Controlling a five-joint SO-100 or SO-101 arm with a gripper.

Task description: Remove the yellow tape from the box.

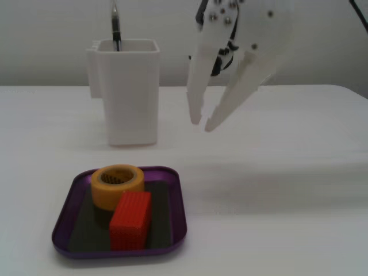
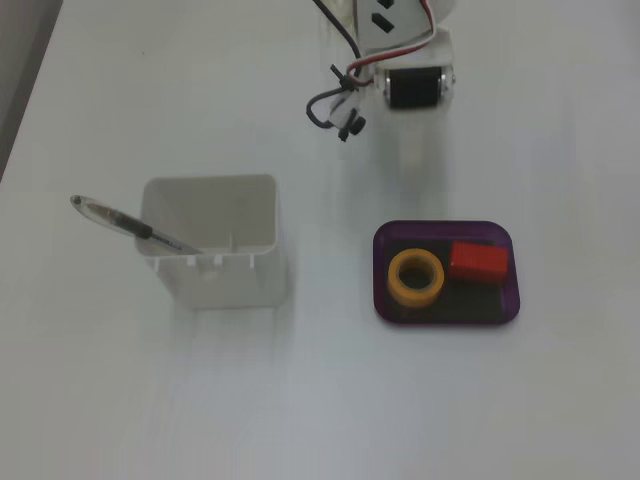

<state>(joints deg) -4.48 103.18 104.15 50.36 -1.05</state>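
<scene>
A white table (image 1: 299, 190) fills both fixed views, its surface bare apart from a few things. The largest of these is a tall white rectangular container (image 1: 129, 92), open at the top, standing upright toward the back in one fixed view and to the left in the view from above (image 2: 215, 250). A pen (image 2: 135, 228) leans out of it, its tip resting inside and its upper end tilted over the rim.

The white arm comes next. In the lower fixed view its gripper (image 1: 202, 123) hangs in the air to the right of the container and well above the table, pointing down. Its two white fingers are spread a little apart at the tips, with nothing between them and nothing touching them. From above, only the arm's wrist end with a black motor and a loop of wires shows at the top edge.

The box (image 1: 62, 221) lies flat on the table in front of the container, well apart from the gripper. In the view from above it sits to the right of the container (image 2: 508, 300).

Inside the box the red ribbed block (image 1: 130, 220) stands just beside the yellow tape (image 1: 117, 184), seemingly touching it. The tape lies flat, hole upward, in the left half of the box as seen from above (image 2: 416, 277), the block (image 2: 478, 261) to its right.
</scene>
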